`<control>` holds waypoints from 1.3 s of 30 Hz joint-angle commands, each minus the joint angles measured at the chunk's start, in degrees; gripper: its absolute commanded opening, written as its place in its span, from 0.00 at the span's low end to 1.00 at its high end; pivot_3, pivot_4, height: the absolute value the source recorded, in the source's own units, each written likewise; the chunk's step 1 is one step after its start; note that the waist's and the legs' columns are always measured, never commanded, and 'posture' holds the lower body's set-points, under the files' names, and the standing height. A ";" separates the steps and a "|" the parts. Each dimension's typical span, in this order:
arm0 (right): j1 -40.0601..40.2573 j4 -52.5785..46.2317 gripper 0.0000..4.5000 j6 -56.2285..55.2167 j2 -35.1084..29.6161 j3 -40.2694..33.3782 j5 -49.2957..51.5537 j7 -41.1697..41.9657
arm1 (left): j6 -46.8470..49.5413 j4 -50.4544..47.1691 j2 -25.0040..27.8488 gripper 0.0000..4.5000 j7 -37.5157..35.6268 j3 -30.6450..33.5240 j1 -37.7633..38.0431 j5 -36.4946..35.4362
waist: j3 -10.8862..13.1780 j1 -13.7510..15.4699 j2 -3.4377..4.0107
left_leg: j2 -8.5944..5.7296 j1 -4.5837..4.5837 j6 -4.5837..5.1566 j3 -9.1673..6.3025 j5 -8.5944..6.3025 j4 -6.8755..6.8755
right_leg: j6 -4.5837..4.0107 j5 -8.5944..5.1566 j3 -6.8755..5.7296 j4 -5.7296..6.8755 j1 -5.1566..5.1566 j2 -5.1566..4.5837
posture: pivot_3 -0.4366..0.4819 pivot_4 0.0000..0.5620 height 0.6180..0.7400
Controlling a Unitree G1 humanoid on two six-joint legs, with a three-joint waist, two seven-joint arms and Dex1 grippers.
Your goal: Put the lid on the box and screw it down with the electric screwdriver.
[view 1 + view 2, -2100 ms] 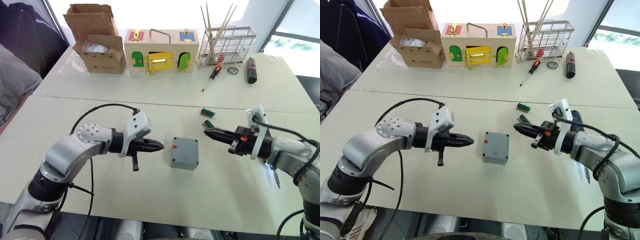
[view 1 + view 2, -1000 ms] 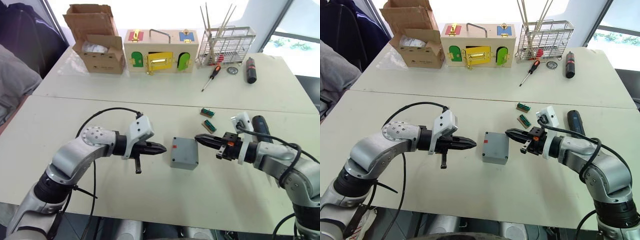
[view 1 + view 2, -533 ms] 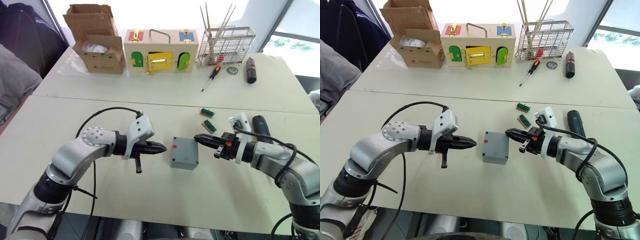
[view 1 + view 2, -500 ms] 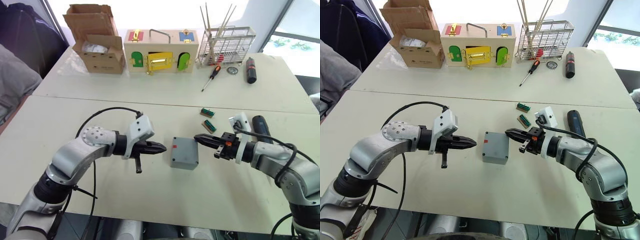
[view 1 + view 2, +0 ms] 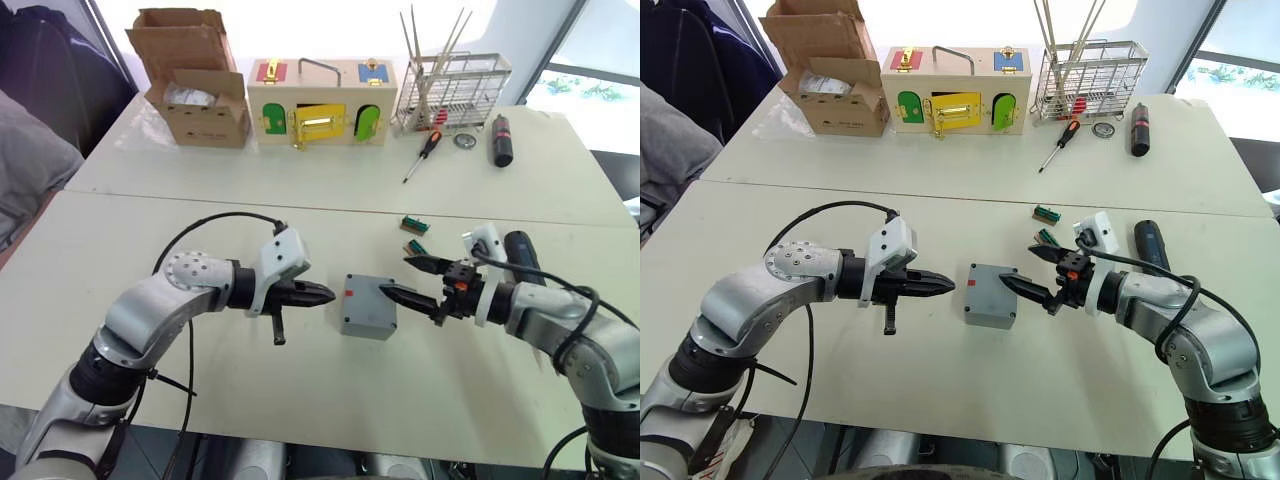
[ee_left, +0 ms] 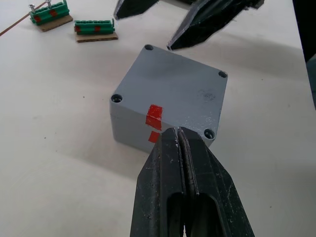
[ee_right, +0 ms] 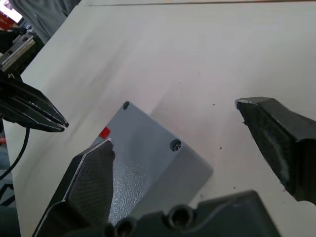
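Two claws flank lidded box (red mark, no writing)

Bare table flanks the box; green connectors and electric screwdriver crowd its right.

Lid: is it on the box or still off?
On. The lid sits flush atop the box, corners aligned; a red mark spans the seam. Cannot tell whether its corner holes hold screws.

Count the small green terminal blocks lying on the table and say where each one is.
2. One green block lies farther back, beyond the right gripper; the other lies just nearer, right beside that gripper's upper finger. None looks hidden.
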 commanded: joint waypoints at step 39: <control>-50.32 61.87 0.99 25.90 -30.73 54.17 -39.53 47.34 | -4.04 -7.80 -11.19 0.00 7.83 -7.83 -2.54 3.60 | 0.02 0.13 0.12 | -0.32 -0.16 0.14 0.16 0.00 0.00 | 0.05 -0.04 0.06 -0.14 -0.27 -0.35 | 0.48 0.27 1.00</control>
